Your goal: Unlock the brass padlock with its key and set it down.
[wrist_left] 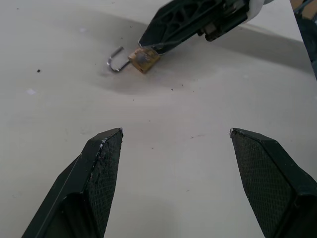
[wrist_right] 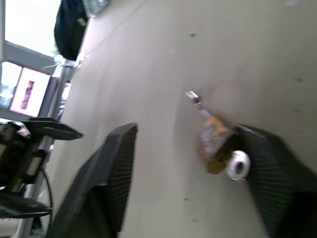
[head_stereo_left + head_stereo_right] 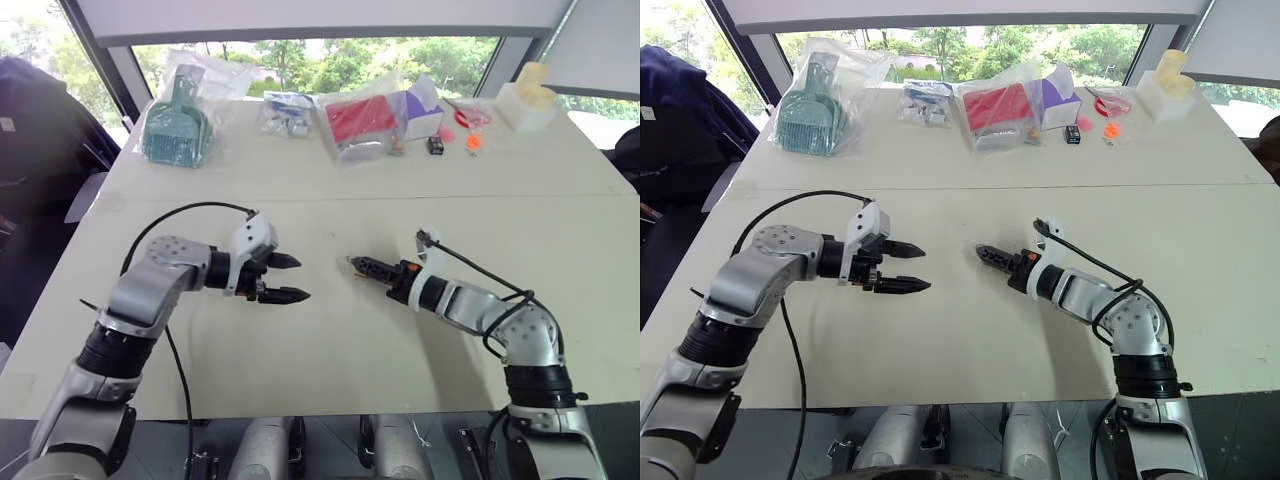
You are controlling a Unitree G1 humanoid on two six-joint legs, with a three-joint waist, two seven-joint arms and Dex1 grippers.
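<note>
The brass padlock lies on the white table with its thin silvery shackle swung open. In the right wrist view the padlock rests against one finger of my right gripper, whose fingers stand apart, open. A small silvery ring sits at the padlock's end; the key itself I cannot make out. My right gripper is low over the table's middle, pointing left. My left gripper is open and empty, a short way to the left, facing the padlock.
Along the table's far edge lie a bag with a green item, a bag with a red box, a purple box, small dark and orange items and a white object. A dark chair stands at the left.
</note>
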